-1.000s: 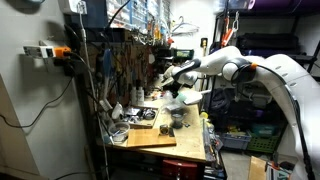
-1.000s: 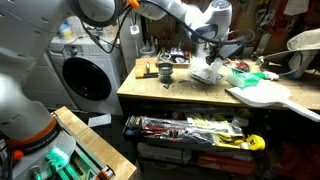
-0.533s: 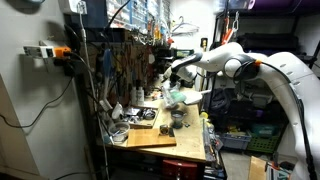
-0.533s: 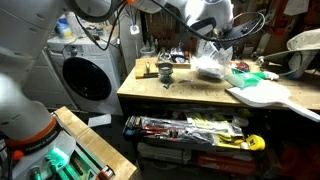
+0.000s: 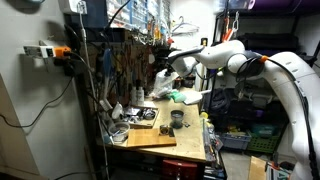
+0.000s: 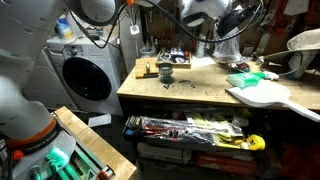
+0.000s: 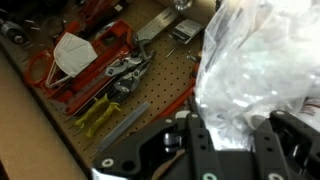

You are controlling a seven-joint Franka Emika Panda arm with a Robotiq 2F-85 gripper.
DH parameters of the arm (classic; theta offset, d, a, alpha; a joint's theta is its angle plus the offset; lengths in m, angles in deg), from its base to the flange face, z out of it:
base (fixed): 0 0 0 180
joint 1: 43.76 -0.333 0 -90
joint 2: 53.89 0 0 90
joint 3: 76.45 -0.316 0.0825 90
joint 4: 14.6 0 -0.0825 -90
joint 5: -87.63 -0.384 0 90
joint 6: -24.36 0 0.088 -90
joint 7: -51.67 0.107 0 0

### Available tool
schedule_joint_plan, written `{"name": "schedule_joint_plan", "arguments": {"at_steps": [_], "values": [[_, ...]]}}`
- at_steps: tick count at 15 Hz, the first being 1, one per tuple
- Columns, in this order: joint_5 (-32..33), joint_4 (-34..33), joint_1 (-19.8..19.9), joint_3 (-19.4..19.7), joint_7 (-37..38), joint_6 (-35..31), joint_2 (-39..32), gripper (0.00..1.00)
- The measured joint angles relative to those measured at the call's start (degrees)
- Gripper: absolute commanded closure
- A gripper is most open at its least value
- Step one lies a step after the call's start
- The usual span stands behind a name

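My gripper (image 7: 235, 140) is shut on a crumpled clear plastic bag (image 7: 250, 70), which fills the space between the two black fingers. In both exterior views the bag (image 5: 160, 85) (image 6: 228, 50) hangs from the gripper (image 5: 170, 72) well above the wooden workbench (image 6: 200, 92). Nothing on the bench touches the bag. The wrist view looks past the bag at a pegboard.
A dark cup (image 6: 165, 72) and a green item (image 6: 245, 78) stand on the bench, with a white dustpan (image 6: 265, 97) at its end. A wooden board (image 5: 150, 135) and a cup (image 5: 177, 117) lie below the arm. Red tools (image 7: 100, 65) hang on the pegboard.
The gripper has risen from the bench top with the plastic bag in it. The bag has lifted clear of the surface and now hangs in the air.
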Motion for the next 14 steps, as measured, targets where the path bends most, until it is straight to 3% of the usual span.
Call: {"name": "schedule_joint_plan", "arguments": {"at_steps": [8, 11, 14], "values": [[-0.33, -1.64, 0.92, -1.37, -0.12, -0.14, -1.27, 0.99], [-0.31, -7.08, 0.91, -3.35, -0.36, -1.24, -4.18, 0.99], [1.26, -14.56, 1.18, -7.52, -2.74, -6.86, -9.11, 0.99]]}}
